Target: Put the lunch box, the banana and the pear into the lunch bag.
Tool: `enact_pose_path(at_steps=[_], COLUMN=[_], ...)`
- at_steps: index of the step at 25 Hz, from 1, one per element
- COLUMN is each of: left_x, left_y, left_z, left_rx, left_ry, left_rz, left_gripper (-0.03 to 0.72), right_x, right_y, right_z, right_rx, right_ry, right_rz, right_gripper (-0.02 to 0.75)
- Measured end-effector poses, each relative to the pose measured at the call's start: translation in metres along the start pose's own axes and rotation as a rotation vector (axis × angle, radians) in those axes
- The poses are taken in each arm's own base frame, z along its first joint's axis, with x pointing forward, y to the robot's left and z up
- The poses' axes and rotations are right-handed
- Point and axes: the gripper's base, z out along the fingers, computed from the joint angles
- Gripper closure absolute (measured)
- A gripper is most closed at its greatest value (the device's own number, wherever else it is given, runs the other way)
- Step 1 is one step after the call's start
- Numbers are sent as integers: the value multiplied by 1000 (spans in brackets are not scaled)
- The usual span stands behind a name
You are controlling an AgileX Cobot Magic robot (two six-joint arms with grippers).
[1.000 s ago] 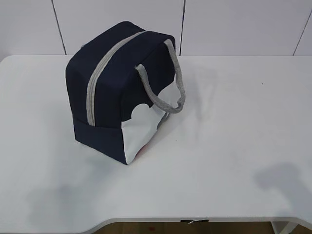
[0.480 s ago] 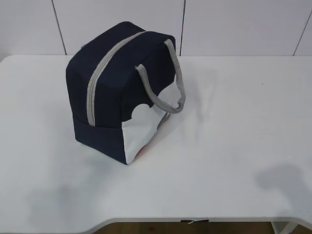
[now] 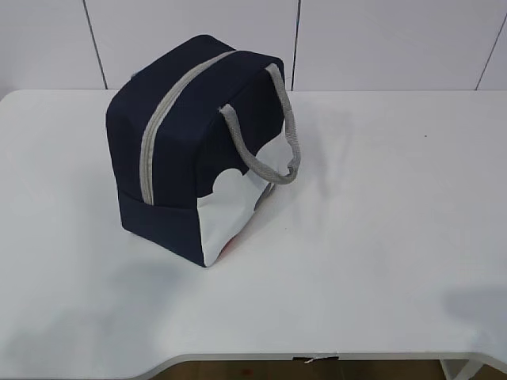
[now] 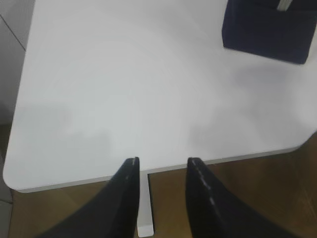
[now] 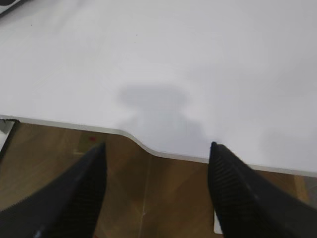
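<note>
Exterior view: the lunch bag (image 3: pixel 194 146) is standing upright on the white table (image 3: pixel 372 261), left of the middle, with its grey zipper (image 3: pixel 162 123) running shut across the top and down the near face. The grey handles (image 3: pixel 269 134) are drooping over the right side above the white lower panel (image 3: pixel 230 210). A small reddish mark at the bag's bottom edge is too small to make out; no writing is showing. Both arms are lying outside this picture, and only faint shadows are falling on the table near its front edge. White wall panels (image 3: pixel 190 39) with dark seams are closing the room behind.

Left wrist view: the left gripper (image 4: pixel 161 166) is hovering over the table's front edge, its 2 dark fingers (image 4: pixel 126 198) spread apart and holding nothing. A corner of the bag is showing at the upper right, cut off by the frame. Wooden flooring (image 4: pixel 257 193) is showing below the table edge.

Right wrist view: the right gripper (image 5: pixel 156 156) is hanging over the notched front edge, its fingers spread wide and empty. A bit of the bag is showing at the upper left corner.
</note>
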Motion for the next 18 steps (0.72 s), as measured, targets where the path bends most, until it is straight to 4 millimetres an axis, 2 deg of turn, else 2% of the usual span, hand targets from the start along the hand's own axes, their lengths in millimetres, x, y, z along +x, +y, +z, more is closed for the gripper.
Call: enact_pose_path(at_steps=[5, 18], left_x=[9, 10], left_y=[-1, -1], left_z=[-13, -12], left_rx=[-30, -36], left_ry=[-93, -84], left_rz=[-14, -18], left_gripper=[450, 451], right_x=[6, 6], right_y=[1, 1], right_z=[-8, -8], right_rx=[14, 15], right_ry=[-66, -66], right_rz=[5, 6], right_gripper=[226, 226])
